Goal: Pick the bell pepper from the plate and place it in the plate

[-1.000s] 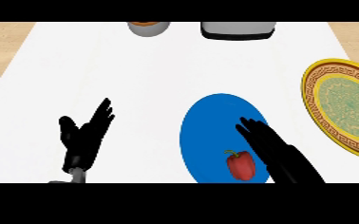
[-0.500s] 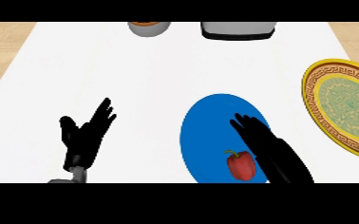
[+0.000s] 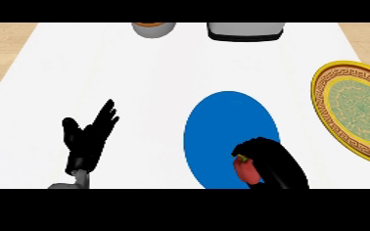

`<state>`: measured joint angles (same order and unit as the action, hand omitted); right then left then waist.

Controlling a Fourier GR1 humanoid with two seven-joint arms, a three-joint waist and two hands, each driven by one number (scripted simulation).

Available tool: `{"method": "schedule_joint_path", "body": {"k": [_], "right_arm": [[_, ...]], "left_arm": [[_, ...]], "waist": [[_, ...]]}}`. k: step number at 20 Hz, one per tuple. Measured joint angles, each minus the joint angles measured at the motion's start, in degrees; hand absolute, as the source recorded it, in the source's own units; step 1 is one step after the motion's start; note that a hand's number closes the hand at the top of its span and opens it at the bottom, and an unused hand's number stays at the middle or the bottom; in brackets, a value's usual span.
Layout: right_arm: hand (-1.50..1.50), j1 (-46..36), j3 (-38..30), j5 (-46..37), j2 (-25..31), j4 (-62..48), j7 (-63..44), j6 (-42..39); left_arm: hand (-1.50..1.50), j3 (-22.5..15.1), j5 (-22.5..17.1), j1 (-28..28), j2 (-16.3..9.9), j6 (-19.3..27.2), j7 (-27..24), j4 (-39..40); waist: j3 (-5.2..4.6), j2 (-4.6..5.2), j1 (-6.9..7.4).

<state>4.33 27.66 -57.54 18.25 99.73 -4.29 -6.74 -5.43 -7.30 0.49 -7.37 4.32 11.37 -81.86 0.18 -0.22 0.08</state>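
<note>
The blue plate (image 3: 230,127) is lying flat on the white counter (image 3: 145,78), and everything else is easiest to place from it. At the plate's near right edge the right hand (image 3: 271,159) is arching over the bell pepper (image 3: 247,171), its fingers curling down and around the top of it, so the hand is closing on the pepper rather than lying flat. The pepper is red with a bit of yellow-green showing at its stem end, and it is sitting on the plate's near rim, partly hidden under the dark fingers. I cannot tell whether it is resting on the plate or raised off it.

Well to the left of the blue plate the left hand (image 3: 88,139) is resting above the counter, fingers straight and spread, pointing up and away, holding nothing.

To the right of the blue plate, apart from it, a yellow patterned plate (image 3: 329,103) with a greenish centre is running off the edge of view. Beyond the blue plate, at the counter's far edge, a grey bowl-like pot (image 3: 154,28) is standing to the left and a grey box-shaped object (image 3: 244,31) to the right.
</note>
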Motion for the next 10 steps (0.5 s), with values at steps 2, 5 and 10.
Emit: {"method": "schedule_joint_path", "body": {"k": [2,5,10], "right_arm": [[1.50,-0.05,0.19,-1.77,-0.57,-0.02,0.16,0.30],[1.50,-0.19,-0.19,-3.49,-1.30,-2.05,2.55,3.05],[1.50,1.15,-2.28,-2.77,-1.52,0.74,6.40,8.33]], "left_arm": [[0.00,0.54,0.00,-0.50,0.08,-0.31,0.64,0.00],[0.00,0.77,0.02,0.04,0.07,-0.84,2.22,-1.15],[0.00,0.42,0.99,1.15,1.22,-0.58,0.41,-1.37]], "waist": [[-0.03,0.02,-0.03],[-0.25,-0.08,-0.04],[-0.07,-0.05,-0.19]]}}
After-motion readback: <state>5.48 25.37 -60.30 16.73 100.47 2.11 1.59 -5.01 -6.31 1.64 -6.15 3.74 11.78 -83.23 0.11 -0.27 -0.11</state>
